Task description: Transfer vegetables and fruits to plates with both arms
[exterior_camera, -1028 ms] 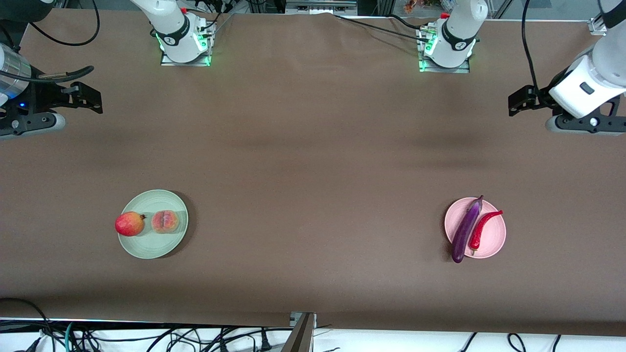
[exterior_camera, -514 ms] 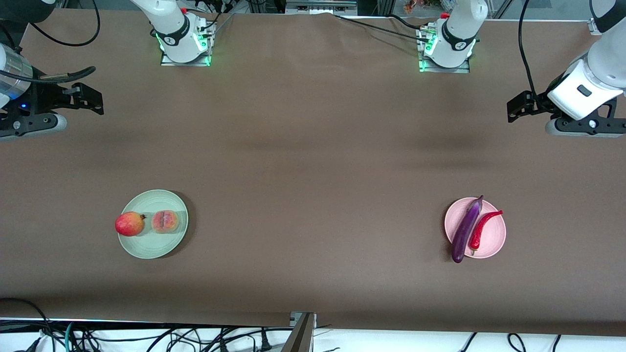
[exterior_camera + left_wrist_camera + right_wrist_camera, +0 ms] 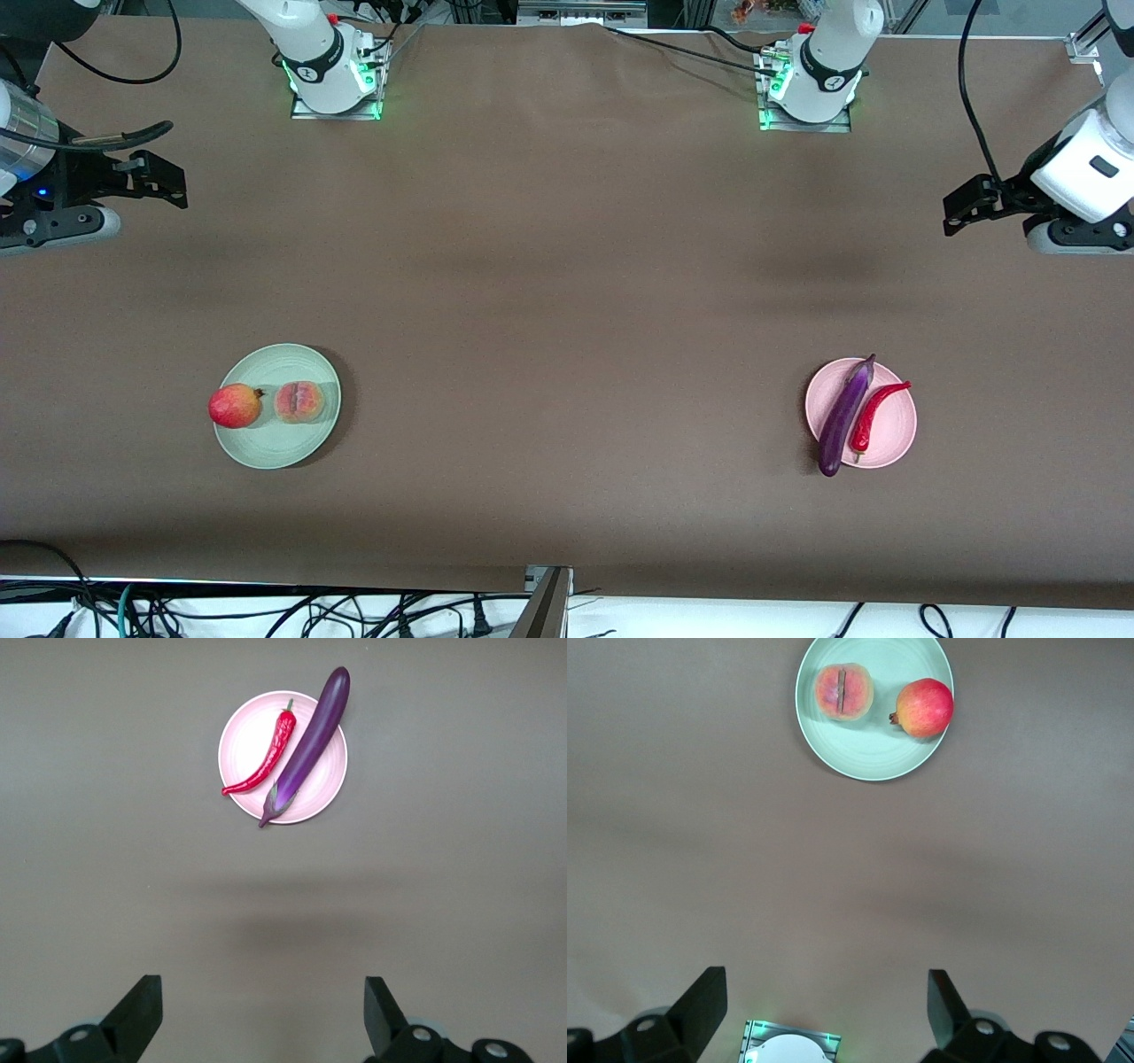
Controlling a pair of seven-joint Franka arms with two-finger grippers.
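The purple eggplant (image 3: 844, 415) and the red chili pepper (image 3: 875, 414) lie side by side on the pale pink plate (image 3: 895, 434); the eggplant's end overhangs the rim. The pomegranate (image 3: 235, 406) and the peach (image 3: 299, 401) sit on the pale green plate (image 3: 279, 443). My left gripper (image 3: 952, 208) is open and empty, high over bare table at the left arm's end. My right gripper (image 3: 177, 184) is open and empty, over bare table at the right arm's end. The left wrist view shows the eggplant (image 3: 310, 735), the chili (image 3: 273, 753) and the pink plate (image 3: 248, 740). The right wrist view shows the peach (image 3: 843, 691), the pomegranate (image 3: 926, 707) and the green plate (image 3: 873, 753).
The brown table (image 3: 567, 310) lies bare between the two plates. The two arm bases (image 3: 332, 75) stand at the table edge farthest from the front camera. Cables hang along the nearest edge (image 3: 266, 611).
My left gripper has drifted outward toward the left arm's end of the table. My right gripper has hardly moved. The fruits and vegetables have not moved.
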